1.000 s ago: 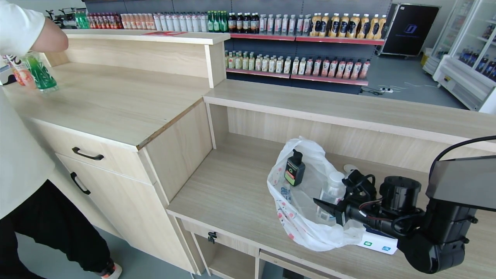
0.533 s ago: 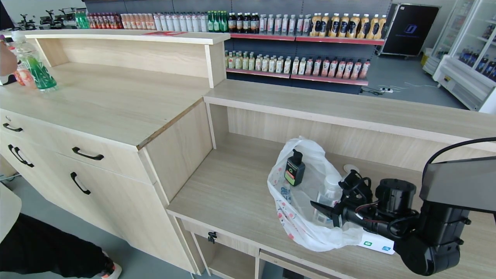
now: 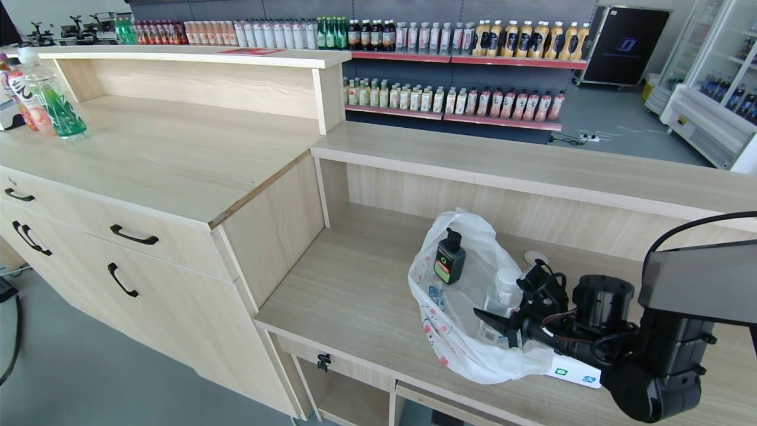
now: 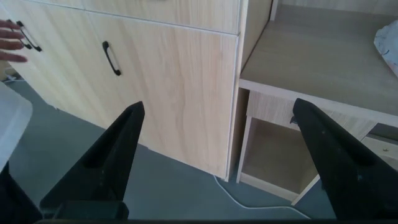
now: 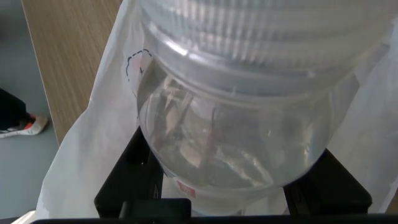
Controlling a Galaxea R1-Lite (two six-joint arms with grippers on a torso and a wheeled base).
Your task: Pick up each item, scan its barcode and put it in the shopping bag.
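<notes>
The right fingers (image 3: 495, 318) were down in the mouth of the bag (image 3: 455, 349), clamped on a clear bottle (image 3: 501, 293). The right wrist view had that bottle wedged square between them, with white plastic all around. So this item was as good as bagged. By the look of it, only the release was left, though whether it got scanned could not be told from here.

Just beyond the fingers stood a black bottle, upright at the bag's far rim. Whether it sat inside the bag or behind it could not be told. The bag slumped on the low bench (image 3: 355, 284), its near edge draped over a white box (image 3: 582, 376) under the arm.

The left fingers (image 4: 118, 155) were spread wide, with nothing between them. They hung low over the floor in front of a cabinet (image 4: 180, 74).

Work remained. A green bottle (image 3: 56, 97) and a pink bottle (image 3: 22, 100) stood upright side by side on the raised bench (image 3: 165, 154), well apart from both sets of fingers. Both looked due for a pick, a scan and a drop, so the job seemed roughly a third done.
</notes>
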